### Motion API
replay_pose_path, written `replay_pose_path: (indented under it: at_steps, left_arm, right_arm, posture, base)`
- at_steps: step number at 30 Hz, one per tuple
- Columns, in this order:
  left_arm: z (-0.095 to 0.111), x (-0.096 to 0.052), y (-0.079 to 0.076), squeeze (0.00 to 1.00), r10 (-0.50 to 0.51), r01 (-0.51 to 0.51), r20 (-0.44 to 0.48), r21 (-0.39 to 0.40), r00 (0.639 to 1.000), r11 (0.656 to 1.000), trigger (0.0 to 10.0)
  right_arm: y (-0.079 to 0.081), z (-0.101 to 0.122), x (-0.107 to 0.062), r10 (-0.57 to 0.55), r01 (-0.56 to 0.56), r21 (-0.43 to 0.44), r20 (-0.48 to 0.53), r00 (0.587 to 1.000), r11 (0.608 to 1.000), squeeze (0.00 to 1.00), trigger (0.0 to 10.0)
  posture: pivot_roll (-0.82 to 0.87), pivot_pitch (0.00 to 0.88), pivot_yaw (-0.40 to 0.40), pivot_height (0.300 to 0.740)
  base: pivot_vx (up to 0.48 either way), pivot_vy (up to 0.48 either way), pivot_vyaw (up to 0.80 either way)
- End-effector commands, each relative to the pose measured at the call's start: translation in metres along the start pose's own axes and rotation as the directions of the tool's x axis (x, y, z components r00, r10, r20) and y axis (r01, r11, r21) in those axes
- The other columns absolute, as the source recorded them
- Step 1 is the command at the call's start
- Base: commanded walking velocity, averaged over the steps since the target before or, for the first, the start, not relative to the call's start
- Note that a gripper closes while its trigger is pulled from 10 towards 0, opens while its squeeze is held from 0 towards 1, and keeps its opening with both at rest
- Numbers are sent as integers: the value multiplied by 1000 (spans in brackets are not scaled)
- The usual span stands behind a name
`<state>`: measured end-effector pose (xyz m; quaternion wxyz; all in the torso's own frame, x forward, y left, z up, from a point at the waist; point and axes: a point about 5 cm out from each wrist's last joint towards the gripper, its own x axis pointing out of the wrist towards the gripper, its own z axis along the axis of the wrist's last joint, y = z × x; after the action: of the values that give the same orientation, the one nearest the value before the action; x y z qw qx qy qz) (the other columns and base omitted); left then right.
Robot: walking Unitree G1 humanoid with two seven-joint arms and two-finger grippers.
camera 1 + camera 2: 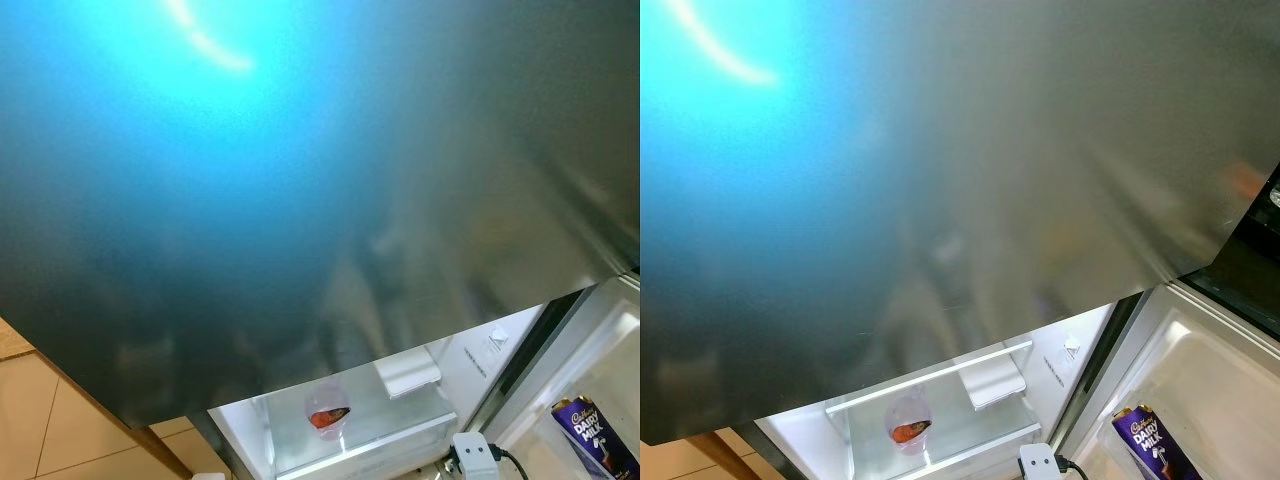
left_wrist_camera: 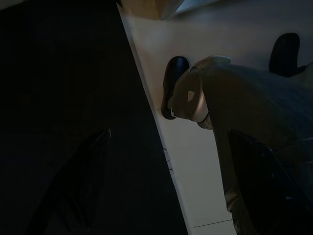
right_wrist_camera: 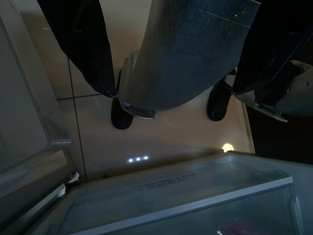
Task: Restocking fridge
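- The open fridge [image 1: 970, 420] lies ahead and below me; a chocolate bar [image 1: 1150, 440] stands in its door shelf on my right.
- My right fingers [image 3: 93, 54] hang floorward, nearer it, spread apart, holding nothing.
- Left fingers [image 2: 83, 176]: too dark, cannot tell.

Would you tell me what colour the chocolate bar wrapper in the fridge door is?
Purple, on the chocolate bar; clearest in the left eye view.

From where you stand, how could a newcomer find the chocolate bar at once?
Start at the big steel fridge door and look below it into the open, lit fridge. On the right, in the door shelf, stands the chocolate bar. Its purple wrapper with white letters sets it apart from the clear cup on the inner shelf.
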<state>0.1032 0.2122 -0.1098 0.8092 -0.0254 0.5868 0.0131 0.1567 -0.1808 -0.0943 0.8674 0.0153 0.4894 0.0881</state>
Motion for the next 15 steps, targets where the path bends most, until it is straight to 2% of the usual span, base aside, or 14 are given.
replay_pose_path:
  at_steps: [1, 15]
  left_arm:
    - [-6, 0, 1, 0, 7, -7, -18, 5, 1000, 1000, 10000]
    - [-5, 0, 0, 0, 5, -5, -17, 1, 1000, 1000, 10000]
  right_arm:
    - [3, -1, 1, 11, -11, -5, -1, 1000, 1000, 0, 10000]
    - [4, 0, 1, 12, -12, 2, 0, 1000, 1000, 0, 10000]
  posture:
    - [-13, 2, 15, 740]
    - [-13, 6, 16, 740]
  base:
    - [0, 0, 0]
    - [0, 0, 0]
